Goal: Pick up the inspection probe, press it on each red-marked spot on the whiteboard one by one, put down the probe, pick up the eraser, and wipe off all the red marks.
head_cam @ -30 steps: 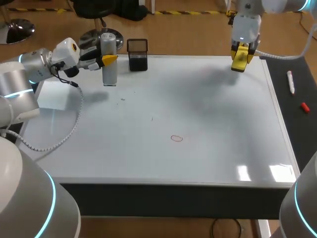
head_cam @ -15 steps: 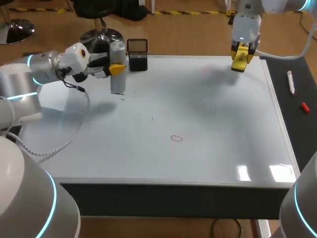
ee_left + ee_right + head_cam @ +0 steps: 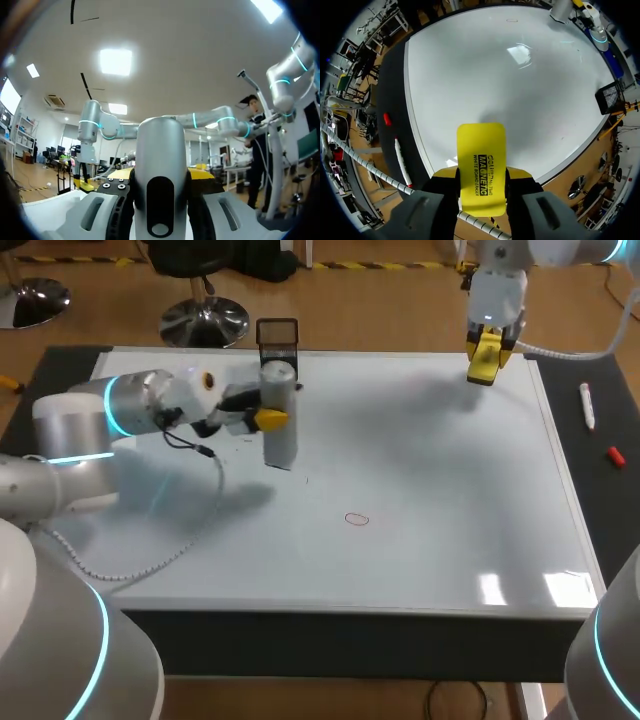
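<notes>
Surface: a whiteboard [image 3: 430, 490] lies flat and fills most of the head view; a dark mat [image 3: 600, 520] runs along its right side.
Mark: 1 small red mark [image 3: 357, 519], an oval outline, a little below the centre of the frame.
Task thing: the probe [image 3: 279, 420], a grey cylinder, stands upright in the upper left part of the frame, up and left of the red mark and apart from it. Its lower end is held clear of the board.
Left tool: the left gripper [image 3: 270, 419] comes in from the left edge, its 2 fingers clamped on the probe.
Right tool: the right gripper [image 3: 484, 366] hangs at the upper right, over the far edge of the board, and grips the yellow eraser [image 3: 483, 350].
Other things: a black holder [image 3: 277, 335] at the top edge, just behind the probe; a marker [image 3: 587, 406] and a red cap [image 3: 616, 456] on the mat.
Left wrist view only: a dark oval slot on the probe, which sits tight between the fingers.
Right wrist view only: the printed face of the eraser, with the red mark far ahead of the gripper.
</notes>
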